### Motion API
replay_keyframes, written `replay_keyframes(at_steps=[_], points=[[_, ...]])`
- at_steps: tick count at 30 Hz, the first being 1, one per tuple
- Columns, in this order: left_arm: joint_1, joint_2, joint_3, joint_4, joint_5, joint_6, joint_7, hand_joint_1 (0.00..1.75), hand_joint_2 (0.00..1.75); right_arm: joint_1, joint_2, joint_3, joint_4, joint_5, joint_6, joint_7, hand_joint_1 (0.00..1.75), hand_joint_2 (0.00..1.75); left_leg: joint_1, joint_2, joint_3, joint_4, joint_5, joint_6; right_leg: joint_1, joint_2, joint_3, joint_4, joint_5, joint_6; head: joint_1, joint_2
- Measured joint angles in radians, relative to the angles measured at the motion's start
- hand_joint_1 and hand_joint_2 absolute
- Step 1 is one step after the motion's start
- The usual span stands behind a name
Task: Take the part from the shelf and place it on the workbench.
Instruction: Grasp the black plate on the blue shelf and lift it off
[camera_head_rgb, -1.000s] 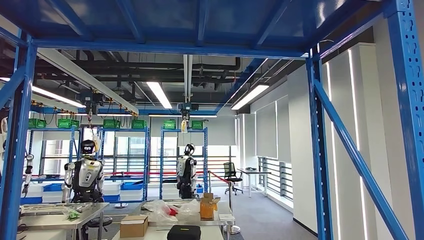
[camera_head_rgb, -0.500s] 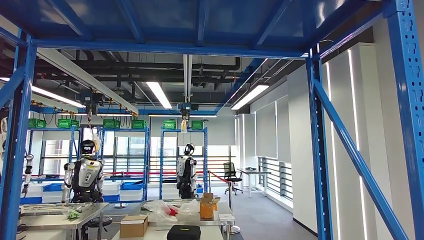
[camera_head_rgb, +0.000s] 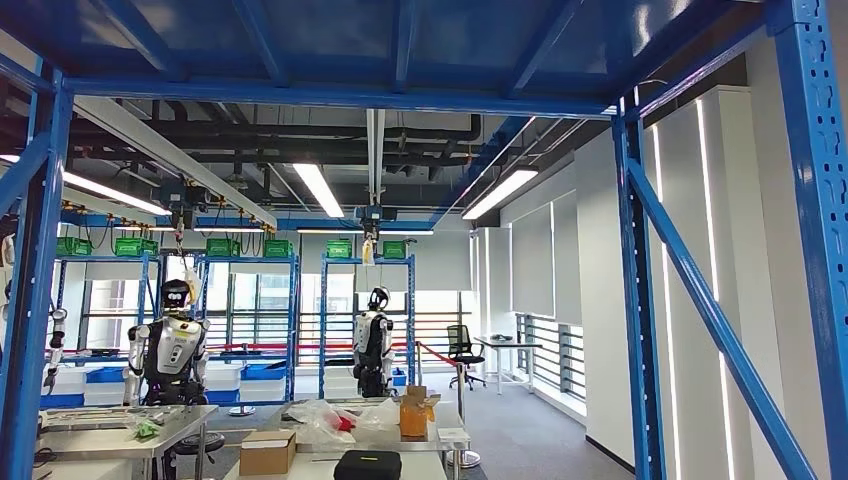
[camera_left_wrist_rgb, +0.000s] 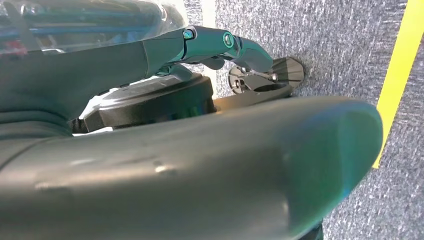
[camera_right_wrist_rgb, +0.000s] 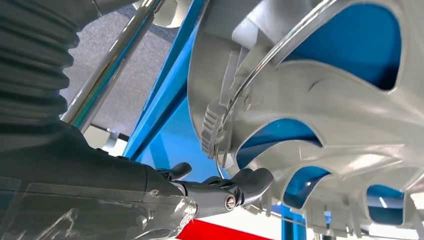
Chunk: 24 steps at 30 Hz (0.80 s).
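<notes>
**Reaching for the part on the shelf**

Looking through the blue shelf frame (camera_head_rgb: 640, 300), the head view takes in a workshop: two other robots (camera_head_rgb: 172, 345), tables with a cardboard box (camera_head_rgb: 267, 452) and a black case (camera_head_rgb: 368, 465), and green bins (camera_head_rgb: 338, 249) on far racks.

The part (camera_right_wrist_rgb: 320, 100), a pale grey plastic wheel cover with curved spokes and a wire ring round its back, sits in the right wrist view against blue shelf metal. The right hand (camera_right_wrist_rgb: 215, 187) lies just beside its rim, dark fingers (camera_right_wrist_rgb: 250, 182) stretched toward the edge. Whether they touch or grip the rim cannot be told; nothing is plainly clasped. Judged from this, the hand is lined up at the rim because the thin edge offers the easiest hold on a broad, light disc.

The left hand (camera_left_wrist_rgb: 210, 47) hangs over grey carpet (camera_left_wrist_rgb: 320, 40) with a yellow floor line (camera_left_wrist_rgb: 400, 70). Its fingers (camera_left_wrist_rgb: 240, 47) are extended and hold nothing, likely kept low, out of the reach.

The part is not yet lifted; the workbench step remains.
</notes>
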Motion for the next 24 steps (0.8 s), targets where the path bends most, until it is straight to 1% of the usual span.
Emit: replay_keyframes(at_steps=[4, 8, 15, 20, 24], points=[[-0.001, 0.000, 0.000, 0.004, 0.000, -0.014, 0.000, 0.00, 0.00, 0.003, -0.007, 0.021, -0.002, 0.019, 0.010, 0.000, 0.00, 1.75, 0.000, 0.000, 0.000, 0.000, 0.000, 0.000, 0.000, 0.000, 0.000, 0.000, 0.000, 0.000, 0.000, 0.000], [-0.001, 0.000, 0.000, 0.011, 0.000, -0.030, 0.001, 0.00, 0.00, -0.006, -0.014, 0.050, -0.030, 0.083, 0.013, 0.000, 0.00, 1.75, 0.000, 0.000, 0.000, 0.000, 0.000, 0.000, 0.000, 0.000, 0.000, 0.000, 0.000, 0.000, 0.000, 0.000], [-0.006, -0.006, 0.000, 0.032, -0.008, -0.060, 0.000, 0.00, 0.00, -0.080, -0.023, 0.127, -0.157, 0.178, 0.113, 0.000, 0.00, 1.75, 0.000, 0.000, 0.000, 0.000, 0.001, 0.000, 0.000, 0.000, 0.000, 0.000, 0.000, 0.000, 0.000, 0.000], [-0.009, -0.017, 0.000, 0.049, -0.014, -0.076, -0.009, 0.00, 0.00, -0.146, -0.029, 0.191, -0.251, 0.178, 0.160, 0.000, 0.00, 1.75, 0.000, 0.000, 0.000, 0.000, 0.001, 0.000, 0.000, 0.000, 0.000, 0.000, 0.000, 0.000, 0.000, 0.000], [-0.009, -0.026, 0.001, 0.063, -0.015, -0.081, -0.019, 0.00, 0.00, -0.185, -0.035, 0.233, -0.308, 0.144, 0.184, 0.000, 0.00, 1.75, 0.000, 0.000, 0.000, 0.000, 0.001, 0.000, 0.000, 0.000, 0.000, 0.000, 0.000, 0.000, 0.000, 0.000]])
